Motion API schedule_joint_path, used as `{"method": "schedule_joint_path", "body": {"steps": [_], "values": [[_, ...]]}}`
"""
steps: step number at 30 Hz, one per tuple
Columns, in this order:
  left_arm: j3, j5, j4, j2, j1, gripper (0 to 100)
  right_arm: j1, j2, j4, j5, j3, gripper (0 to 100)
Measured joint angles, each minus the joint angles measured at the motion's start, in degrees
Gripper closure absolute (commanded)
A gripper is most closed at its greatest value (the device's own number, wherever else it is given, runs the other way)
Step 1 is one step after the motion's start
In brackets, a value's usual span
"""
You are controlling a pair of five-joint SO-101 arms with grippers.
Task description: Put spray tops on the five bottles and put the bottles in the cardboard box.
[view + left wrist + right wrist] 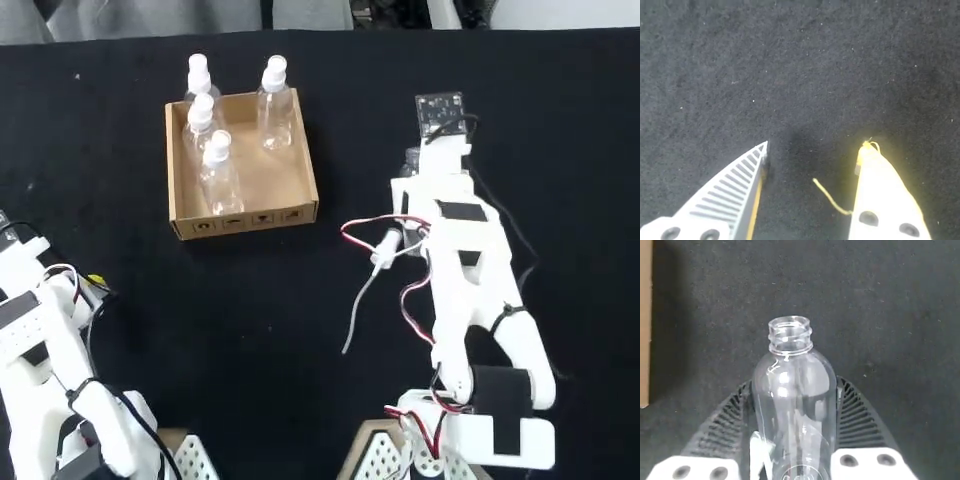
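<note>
A clear bottle [792, 390] with a bare, open neck stands upright between the black fingers [855, 412] of my right gripper [794, 386], which is shut on it. In the high view this gripper [408, 172] is right of the cardboard box [290, 190]. A white spray top [385, 250] with a long dip tube lies on the cloth beside the right arm. Several bottles with spray tops, such as one at the box's back right [275, 110], stand in the box. My left gripper [815, 147] hangs open over bare black cloth.
The table is covered in black cloth [560, 120]. The left arm [40, 340] sits at the near left corner, far from the box. An edge of the cardboard box [645, 320] shows close beside the held bottle. Red and white cables [365, 235] loop off the right arm.
</note>
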Motion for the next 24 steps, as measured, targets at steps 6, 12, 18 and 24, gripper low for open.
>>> {"method": "schedule_joint_path", "body": {"steps": [6, 12, 18, 24], "values": [[0.0, 0.0, 0.0, 0.0, 0.0, 74, -0.4, -1.1, 3.3, 0.0, 0.0, 91.3], [-3.2, 0.0, 5.5, 0.0, 0.1, 74, 0.7, -4.6, 5.2, -2.4, 0.0, 91.3], [-9.8, 0.2, 14.2, 0.0, 6.5, 74, 6.0, -4.7, 5.1, -6.2, 0.0, 91.3], [-15.9, 0.2, 20.2, 0.0, 15.1, 74, 11.7, -4.8, 3.8, -10.5, 0.0, 91.3]]}}
